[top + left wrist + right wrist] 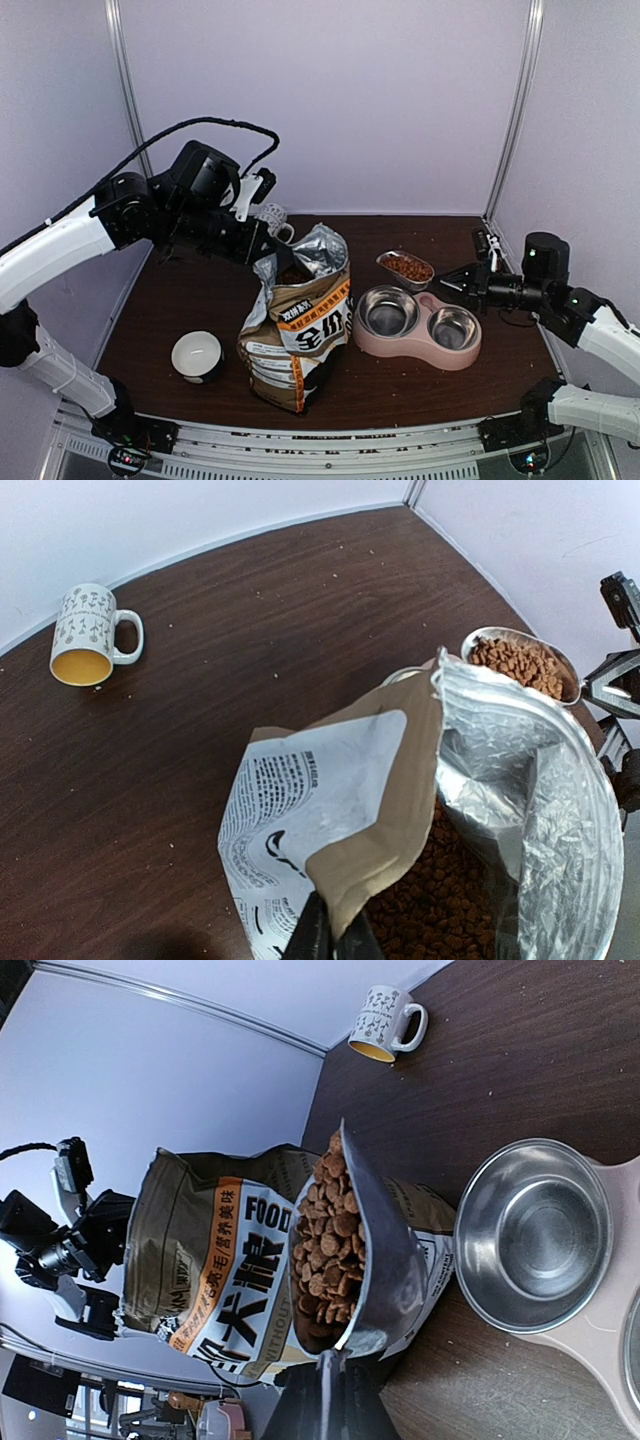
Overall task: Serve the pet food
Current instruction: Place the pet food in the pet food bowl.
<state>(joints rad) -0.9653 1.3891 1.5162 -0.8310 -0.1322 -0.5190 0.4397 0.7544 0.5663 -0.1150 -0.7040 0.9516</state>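
The pet food fills a steel scoop held level just behind the pink double bowl; the kibble is heaped in it. My right gripper is shut on the scoop's handle. More kibble lies inside the open printed bag, which stands upright at the table's middle. My left gripper is shut on the bag's top rim, holding the mouth open. Both steel cups look empty.
A white bowl sits front left of the bag. A patterned mug stands at the back behind the left gripper, also in the left wrist view. A few crumbs dot the dark table.
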